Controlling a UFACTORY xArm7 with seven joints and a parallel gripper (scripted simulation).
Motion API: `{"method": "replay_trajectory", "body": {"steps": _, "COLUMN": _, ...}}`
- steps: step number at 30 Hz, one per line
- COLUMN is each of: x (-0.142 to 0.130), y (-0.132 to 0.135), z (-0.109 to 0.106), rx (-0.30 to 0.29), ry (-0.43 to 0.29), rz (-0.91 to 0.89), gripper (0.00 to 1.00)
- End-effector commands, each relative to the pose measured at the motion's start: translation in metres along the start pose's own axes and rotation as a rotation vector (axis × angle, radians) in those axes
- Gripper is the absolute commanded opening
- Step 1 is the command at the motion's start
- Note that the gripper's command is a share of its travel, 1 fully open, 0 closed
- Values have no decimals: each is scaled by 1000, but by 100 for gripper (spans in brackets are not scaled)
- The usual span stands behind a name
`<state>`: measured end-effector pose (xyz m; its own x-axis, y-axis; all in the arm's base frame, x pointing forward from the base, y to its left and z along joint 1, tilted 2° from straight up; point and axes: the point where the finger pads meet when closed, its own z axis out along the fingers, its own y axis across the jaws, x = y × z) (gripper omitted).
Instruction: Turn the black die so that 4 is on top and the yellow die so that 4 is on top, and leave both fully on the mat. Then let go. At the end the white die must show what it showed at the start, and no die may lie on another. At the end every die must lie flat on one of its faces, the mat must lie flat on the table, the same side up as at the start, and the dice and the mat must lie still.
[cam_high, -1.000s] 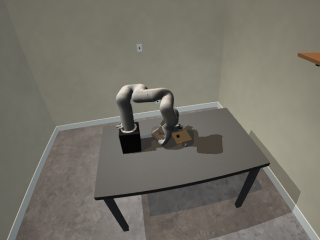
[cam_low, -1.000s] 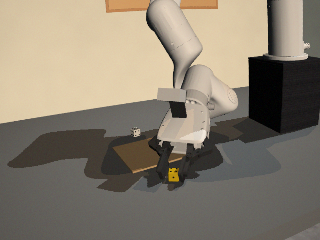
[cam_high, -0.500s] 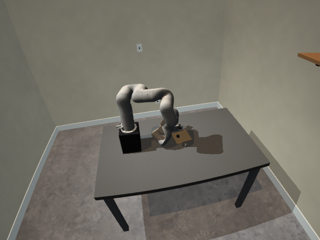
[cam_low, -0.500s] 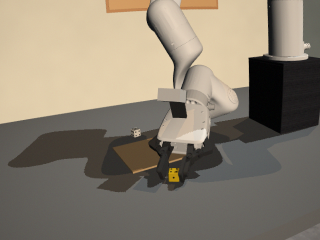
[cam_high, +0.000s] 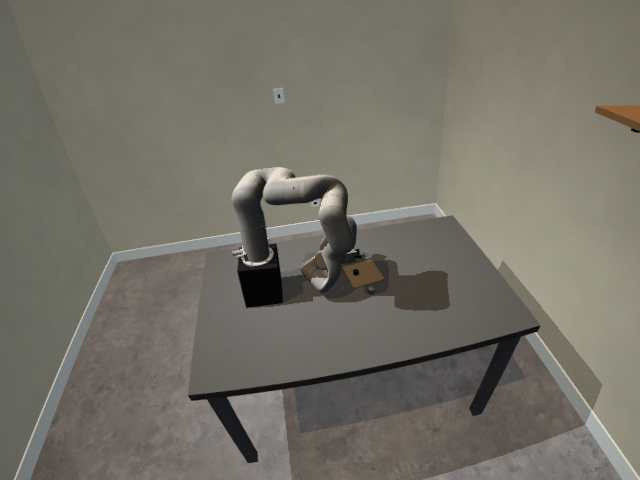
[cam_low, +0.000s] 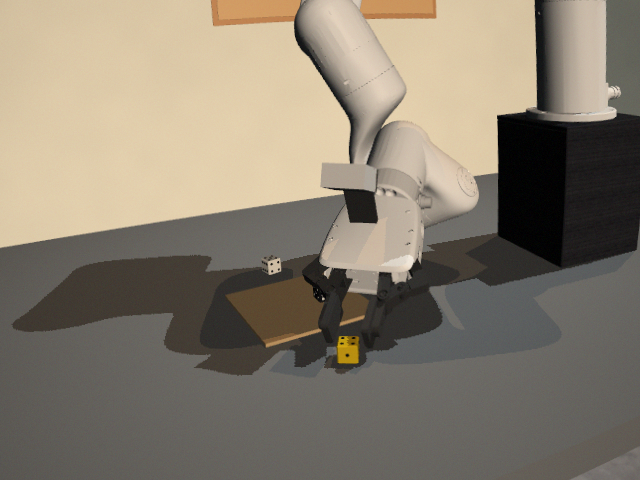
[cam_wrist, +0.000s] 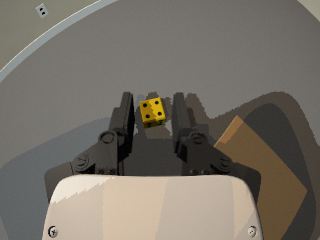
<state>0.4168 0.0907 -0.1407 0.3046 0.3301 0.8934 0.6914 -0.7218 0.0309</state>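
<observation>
The yellow die (cam_low: 347, 351) (cam_wrist: 152, 110) lies on the table just off the mat's edge, 4 on top, with 1 on the side facing the exterior camera. My gripper (cam_low: 349, 339) (cam_wrist: 153, 105) is partly open and empty, its fingers pointing down toward the die, with gaps on both sides in the wrist view. The black die (cam_high: 355, 271) (cam_low: 318, 294) is on the tan mat (cam_high: 370, 274) (cam_low: 289, 316) (cam_wrist: 267, 192); a finger partly hides it in the exterior view and its top number cannot be read. The white die (cam_high: 370, 290) (cam_low: 270, 265) lies off the mat; its top is unclear.
The dark table (cam_high: 320, 330) (cam_low: 289, 413) carries the arm's black base block (cam_high: 262, 284) (cam_low: 532, 191). The mat lies flat beside the yellow die, on the right in the wrist view. Arm shadows fall across the mat and table.
</observation>
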Motion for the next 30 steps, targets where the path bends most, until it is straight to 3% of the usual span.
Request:
{"method": "replay_trajectory", "body": {"steps": 1, "x": 1, "y": 0, "z": -16, "rx": 0, "ry": 1, "rz": -1, "gripper": 36}}
{"method": "replay_trajectory", "body": {"steps": 16, "x": 3, "y": 0, "z": -32, "rx": 0, "ry": 1, "rz": -1, "gripper": 36}}
{"method": "replay_trajectory", "body": {"steps": 30, "x": 43, "y": 0, "z": -53, "rx": 0, "ry": 1, "rz": -1, "gripper": 36}}
